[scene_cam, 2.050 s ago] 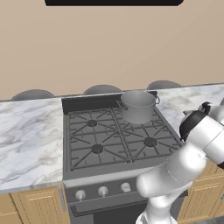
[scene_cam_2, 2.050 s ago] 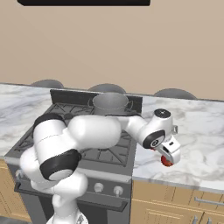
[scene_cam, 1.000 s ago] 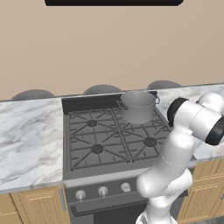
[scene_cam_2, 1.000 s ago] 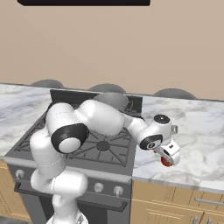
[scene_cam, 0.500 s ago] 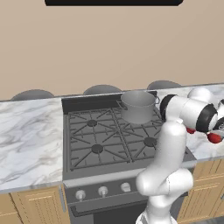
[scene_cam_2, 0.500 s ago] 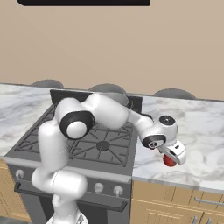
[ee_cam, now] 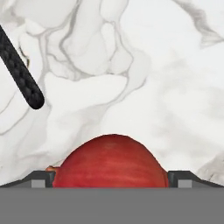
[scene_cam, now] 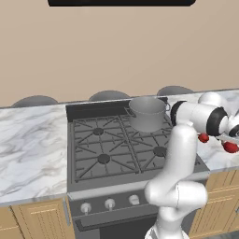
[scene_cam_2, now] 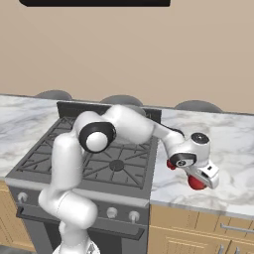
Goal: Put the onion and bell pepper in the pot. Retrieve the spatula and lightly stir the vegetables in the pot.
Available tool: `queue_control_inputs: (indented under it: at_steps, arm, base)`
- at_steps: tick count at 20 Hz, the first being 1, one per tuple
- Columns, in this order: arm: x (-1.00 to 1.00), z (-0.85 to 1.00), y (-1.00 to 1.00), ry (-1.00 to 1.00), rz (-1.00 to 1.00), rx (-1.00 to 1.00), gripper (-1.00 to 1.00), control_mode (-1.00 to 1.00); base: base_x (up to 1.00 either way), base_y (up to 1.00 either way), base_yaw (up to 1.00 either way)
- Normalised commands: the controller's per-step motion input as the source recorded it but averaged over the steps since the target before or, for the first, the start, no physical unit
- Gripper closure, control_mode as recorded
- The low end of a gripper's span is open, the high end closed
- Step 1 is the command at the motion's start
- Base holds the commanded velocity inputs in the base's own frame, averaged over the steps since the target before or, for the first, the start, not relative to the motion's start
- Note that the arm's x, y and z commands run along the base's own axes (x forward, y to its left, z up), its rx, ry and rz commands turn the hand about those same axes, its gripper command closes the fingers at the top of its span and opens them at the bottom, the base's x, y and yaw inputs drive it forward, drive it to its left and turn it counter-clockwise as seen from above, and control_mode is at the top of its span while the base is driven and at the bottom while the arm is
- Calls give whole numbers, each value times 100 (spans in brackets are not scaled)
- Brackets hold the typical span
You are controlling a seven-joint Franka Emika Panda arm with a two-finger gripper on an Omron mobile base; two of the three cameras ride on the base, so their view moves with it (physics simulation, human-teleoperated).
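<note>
Jaws [ee_cam: 112,181] of mine stand wide apart, one tip at each lower corner of the hand view, with the onion bulging up between them; whether the tips touch its skin I cannot tell. From the right base view I hang low over the marble desk [scene_cam_2: 233,144] to the right of the stove [scene_cam_2: 94,158], and the onion peeks out red under my hand, resting on the marble. It reads as a round dome, so I make out no long axis, and a small stem stub shows at its left. The hand view adds a black textured rod [ee_cam: 19,70] slanting in from the upper left, lying on the marble well apart from the onion. The left base view gives what the others lack: the pot [scene_cam: 147,113] sitting on the stove's rear right burner, well apart from the onion [scene_cam: 230,147], plus a second small red thing [scene_cam: 203,138] just beside my wrist.
</note>
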Motion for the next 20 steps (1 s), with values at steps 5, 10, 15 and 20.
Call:
queue_control_inputs:
  at_steps: [5,10,15,20]
  arm:
    - [3,-33,8,13,0,0,-100,-100]
    - [11,-37,10,15,2,0,-100,-100]
    - [-3,-51,9,1,5,-2,-100,-100]
    - [-17,-51,2,0,6,0,-100,-100]
  base:
    - [0,0,0]
    - [0,0,0]
    - [0,0,0]
    - [0,0,0]
